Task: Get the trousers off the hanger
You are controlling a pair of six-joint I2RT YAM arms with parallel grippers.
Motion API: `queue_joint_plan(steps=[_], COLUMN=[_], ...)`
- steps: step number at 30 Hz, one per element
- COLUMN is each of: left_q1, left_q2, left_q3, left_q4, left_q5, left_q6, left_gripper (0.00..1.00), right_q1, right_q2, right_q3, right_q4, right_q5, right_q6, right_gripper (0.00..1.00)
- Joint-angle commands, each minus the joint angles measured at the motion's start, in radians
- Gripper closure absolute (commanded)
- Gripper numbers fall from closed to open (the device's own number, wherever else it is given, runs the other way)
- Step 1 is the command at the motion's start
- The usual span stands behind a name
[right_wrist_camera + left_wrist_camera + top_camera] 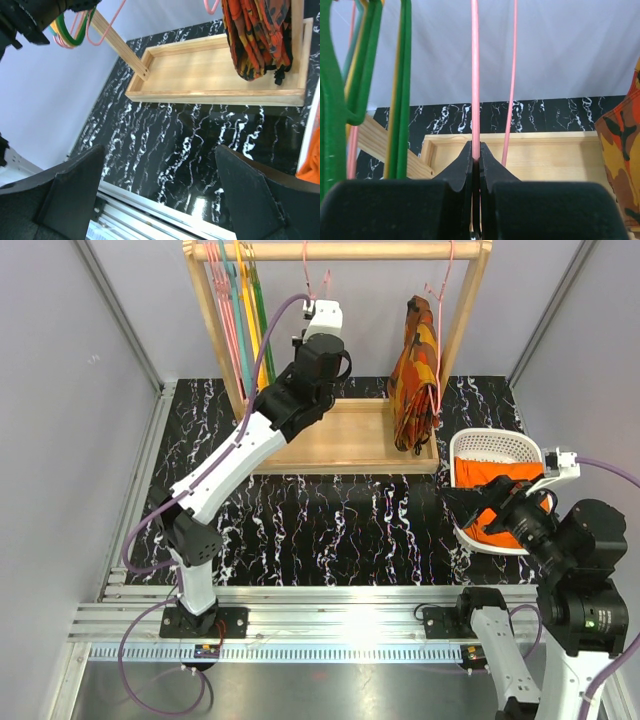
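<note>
The bright orange trousers [488, 478] lie crumpled in a white basket [495, 437] at the right; an edge of them shows in the right wrist view [311, 167]. The thin pale pink hanger [307, 270] hangs from the wooden rail with no cloth on it. My left gripper [319, 304] is raised to it and shut on one of its wires [475, 75]; the wire runs straight up from between the closed jaws [476, 151]. My right gripper [472, 505] is open and empty, held above the table beside the basket [160, 148].
A patterned orange-red-brown garment [415, 370] hangs on a second pink hanger [437, 300] at the rack's right. Green, yellow and teal hangers [245, 310] hang at the left, close to my left gripper [400, 100]. The wooden rack's tray base [340, 440] sits on the marbled black table.
</note>
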Motion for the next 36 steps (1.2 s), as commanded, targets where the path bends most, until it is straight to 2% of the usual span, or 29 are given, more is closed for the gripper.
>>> queue_joint_plan(steps=[1, 3, 4, 5, 7, 10, 11, 13, 14, 16, 22, 26, 29, 32, 34, 36], left_q1=[0.000, 0.000, 0.000, 0.000, -0.003, -0.009, -0.016, -0.059, -0.081, -0.151, -0.326, -0.340, -0.340, -0.336, -0.304, -0.206], left_q2=[-0.045, -0.063, -0.077, -0.111, -0.160, -0.260, -0.284, -0.356, -0.381, -0.457, -0.629, -0.723, -0.861, -0.947, -0.998, -1.027], left_q3=[-0.013, -0.017, -0.022, -0.048, -0.092, -0.172, -0.188, -0.232, -0.256, -0.321, -0.474, -0.571, -0.722, -0.809, -0.873, -0.945], left_q4=[0.005, -0.013, -0.015, -0.013, 0.004, 0.015, 0.005, -0.007, -0.007, -0.005, -0.065, -0.285, -0.300, -0.358, -0.399, -0.387], left_q5=[0.033, 0.068, 0.082, 0.109, 0.143, 0.192, 0.205, 0.188, 0.162, 0.119, -0.161, -0.290, -0.304, -0.315, -0.311, -0.231], left_q6=[-0.041, -0.058, -0.064, -0.082, -0.099, -0.159, -0.162, -0.165, -0.153, -0.147, -0.150, -0.302, -0.337, -0.395, -0.438, -0.437], left_gripper=[1.00, 0.97, 0.74, 0.59, 0.54, 0.30, 0.26, 0.19, 0.10, 0.01, 0.01, 0.01, 0.01, 0.01, 0.01, 0.01], right_q1=[0.049, 0.094, 0.115, 0.120, 0.125, 0.126, 0.125, 0.125, 0.126, 0.137, 0.169, 0.169, 0.169, 0.169, 0.169, 0.169], right_q2=[0.040, 0.052, 0.056, 0.054, 0.049, 0.040, 0.036, 0.030, 0.026, 0.025, 0.014, 0.011, -0.001, 0.002, 0.008, 0.022], right_q3=[0.077, 0.117, 0.123, 0.127, 0.114, 0.090, 0.087, 0.085, 0.087, 0.090, 0.091, 0.097, 0.078, 0.058, 0.042, 0.025], right_q4=[-0.072, -0.126, -0.135, -0.144, -0.146, -0.141, -0.141, -0.144, -0.151, -0.154, -0.183, -0.204, -0.191, -0.178, -0.163, -0.149], right_q5=[0.120, 0.226, 0.257, 0.280, 0.303, 0.283, 0.280, 0.297, 0.311, 0.363, 0.487, 0.481, 0.473, 0.457, 0.449, 0.452], right_q6=[-0.113, -0.161, -0.171, -0.184, -0.190, -0.190, -0.193, -0.205, -0.214, -0.224, -0.237, -0.230, -0.227, -0.227, -0.225, -0.227], right_gripper=[0.01, 0.01, 0.01, 0.00, 0.01, 0.00, 0.01, 0.01, 0.01, 0.01, 0.01, 0.00, 0.01, 0.01, 0.01, 0.01])
